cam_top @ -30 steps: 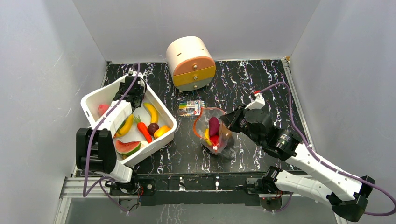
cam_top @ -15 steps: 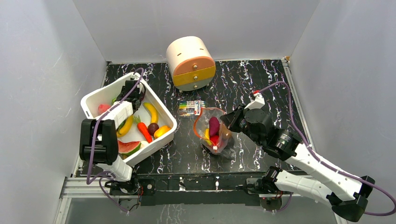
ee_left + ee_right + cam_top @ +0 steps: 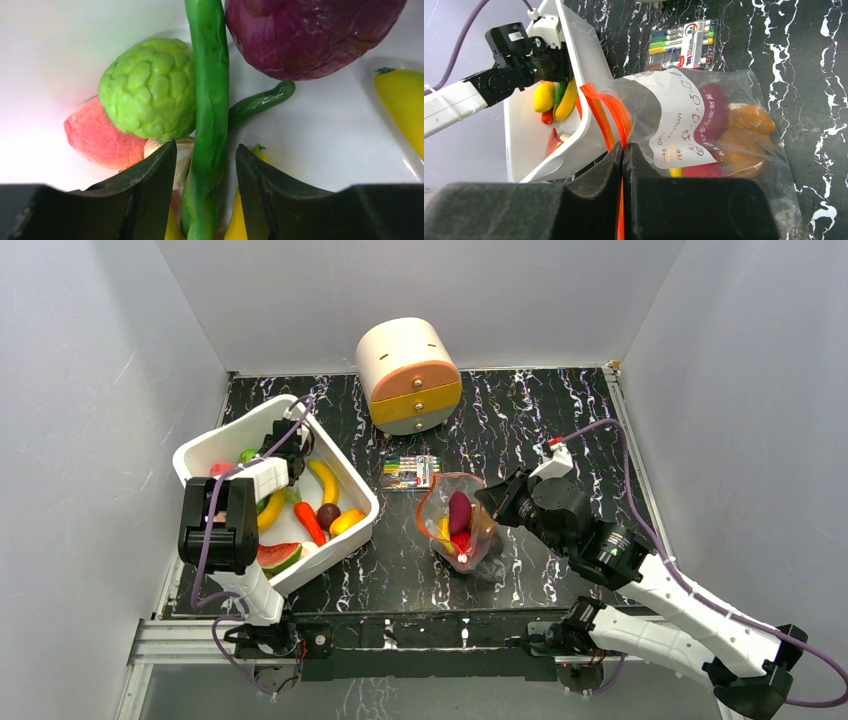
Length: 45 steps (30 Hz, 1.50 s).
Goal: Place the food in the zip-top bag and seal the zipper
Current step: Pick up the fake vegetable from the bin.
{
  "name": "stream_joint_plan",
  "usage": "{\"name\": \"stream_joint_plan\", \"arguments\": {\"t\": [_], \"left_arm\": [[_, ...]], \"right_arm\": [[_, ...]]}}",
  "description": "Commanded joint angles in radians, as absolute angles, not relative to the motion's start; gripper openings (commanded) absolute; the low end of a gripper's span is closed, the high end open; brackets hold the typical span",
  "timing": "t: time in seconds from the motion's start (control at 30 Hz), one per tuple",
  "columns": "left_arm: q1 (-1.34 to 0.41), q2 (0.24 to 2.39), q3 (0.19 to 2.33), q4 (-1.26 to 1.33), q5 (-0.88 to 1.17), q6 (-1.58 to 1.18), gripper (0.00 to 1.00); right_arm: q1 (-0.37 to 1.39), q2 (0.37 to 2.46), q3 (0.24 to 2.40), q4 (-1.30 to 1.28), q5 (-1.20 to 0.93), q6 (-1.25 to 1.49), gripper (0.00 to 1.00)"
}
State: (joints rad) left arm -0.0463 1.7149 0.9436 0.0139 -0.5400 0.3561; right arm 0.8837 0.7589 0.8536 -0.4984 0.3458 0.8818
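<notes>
White bin [image 3: 196, 462] is sitting at the left of the black marble table [image 3: 570, 420], holding most of the food: bananas [image 3: 323, 480], carrot [image 3: 309, 523], watermelon slice [image 3: 275, 557] at the near corner, dark purple piece [image 3: 328, 514] beside the carrot. Reaching down into the bin's far half, the left gripper [image 3: 205, 192] is hanging released, jaws spread and straddling the near end of a long green bean [image 3: 210, 90]; thin gaps are showing on both sides of the bean, so nothing is being grasped. In the wrist view a bumpy green fruit [image 3: 148, 89] is pressing against the bean's left side, a pink piece [image 3: 95, 140] is sitting below-left of that fruit, a purple cabbage [image 3: 310, 35] is lying just right of the bean's far end, a small green chilli [image 3: 260, 102] is angling off to the right, and a yellow piece [image 3: 405, 110] is showing at the right edge. Mid-table, a pen pack [image 3: 410, 471] is lying flat, with a round drawer box [image 3: 407, 375] standing behind it. Just right of the bin and apart from it, the bag [image 3: 455, 520] is standing mouth-up near the table centre, already carrying purple, red, yellow and orange pieces. Its zipper [image 3: 604, 115] is gaping open in a loop. On the right side of the mouth, the right gripper [image 3: 623, 150] is clenched, pinching the zipper strip between closed fingers.
</notes>
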Motion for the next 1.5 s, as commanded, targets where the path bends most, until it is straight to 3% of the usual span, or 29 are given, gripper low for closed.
{"name": "stream_joint_plan", "arguments": {"t": [0.0, 0.13, 0.3, 0.5, 1.0, 1.47], "left_arm": [[-0.037, 1.737, 0.939, 0.026, -0.555, 0.350, 0.45], [-0.037, 1.744, 0.948, 0.010, -0.554, 0.343, 0.41], [-0.041, 1.688, 0.944, -0.001, -0.557, 0.331, 0.23], [-0.057, 1.585, 0.932, -0.030, -0.551, 0.302, 0.13], [-0.059, 1.242, 0.891, -0.091, -0.384, 0.069, 0.14], [-0.058, 1.019, 0.908, -0.073, -0.039, -0.033, 0.16]], "right_arm": [[0.888, 0.734, 0.856, -0.450, 0.366, 0.890, 0.00], [0.888, 0.729, 0.850, -0.446, 0.365, 0.897, 0.00], [0.887, 0.726, 0.844, -0.443, 0.355, 0.905, 0.00], [0.887, 0.731, 0.839, -0.438, 0.329, 0.915, 0.00], [0.888, 0.753, 0.836, -0.427, 0.299, 0.929, 0.00], [0.888, 0.766, 0.830, -0.415, 0.303, 0.948, 0.00]]}}
